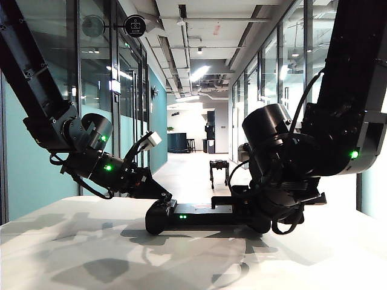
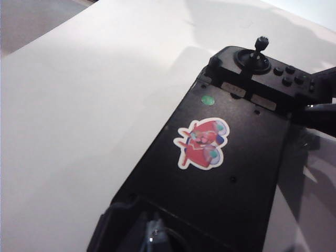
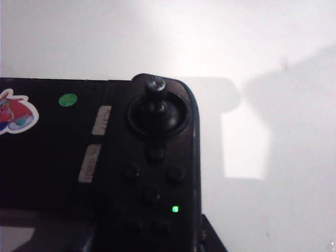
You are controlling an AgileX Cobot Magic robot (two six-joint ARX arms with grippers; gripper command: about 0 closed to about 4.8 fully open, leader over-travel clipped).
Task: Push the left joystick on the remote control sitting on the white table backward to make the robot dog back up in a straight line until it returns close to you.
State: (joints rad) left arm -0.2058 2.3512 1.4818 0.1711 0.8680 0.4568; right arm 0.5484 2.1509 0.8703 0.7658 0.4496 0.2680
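Observation:
The black remote control [image 1: 202,215] lies on the white table [image 1: 91,254], its red-and-white sticker [image 2: 202,143] facing up. My left gripper [image 1: 163,196] comes down on the remote's left end with its fingertips [image 2: 155,235] together. The left joystick is hidden under them. My right gripper [image 1: 266,214] is shut on the remote's right end [image 3: 157,157], a finger on each side, near the other joystick [image 3: 156,86] and a green light [image 3: 175,209]. The robot dog [image 1: 219,169] stands far down the corridor, small and dark.
Glass walls line both sides of the corridor behind the table. The table's far edge [image 2: 47,39] runs past the remote. Both black arms [image 1: 338,121] hang over the table's middle.

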